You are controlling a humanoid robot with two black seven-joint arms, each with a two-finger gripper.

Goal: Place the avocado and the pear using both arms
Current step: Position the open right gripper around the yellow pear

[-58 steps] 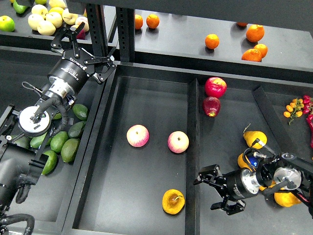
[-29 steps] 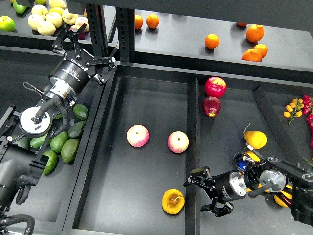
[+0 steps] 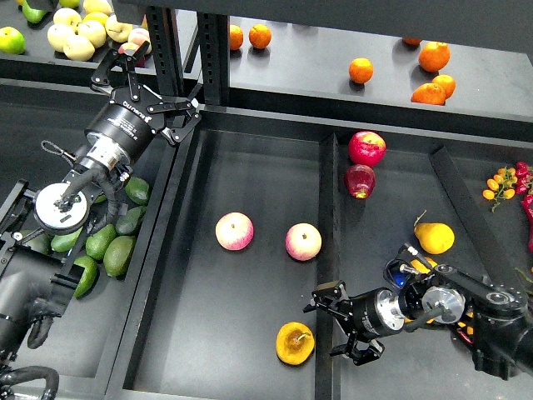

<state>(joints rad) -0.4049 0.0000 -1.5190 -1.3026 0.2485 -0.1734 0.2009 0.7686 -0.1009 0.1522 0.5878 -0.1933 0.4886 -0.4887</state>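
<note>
The pear [image 3: 295, 342], yellow-orange with a brown blotch at its stem, lies at the front of the middle tray [image 3: 250, 167]. My right gripper [image 3: 331, 327] is open and empty, over the divider just right of the pear, with its jaws pointing left at it. Several dark-green avocados [image 3: 119, 250] lie in the left bin. My left gripper [image 3: 148, 86] is open and empty, raised above the far end of that bin near the shelf post, well away from the avocados.
Two pink-yellow apples [image 3: 235, 231] [image 3: 303, 242] lie mid-tray. Two red apples [image 3: 366, 147] and a yellow fruit [image 3: 435, 237] are in the right bin. Oranges [image 3: 361, 70] sit on the back shelf. A black post [image 3: 165, 42] stands beside the left gripper.
My right gripper has moved left across its bin to the divider, close to the pear. My left gripper has shifted slightly right and stayed open.
</note>
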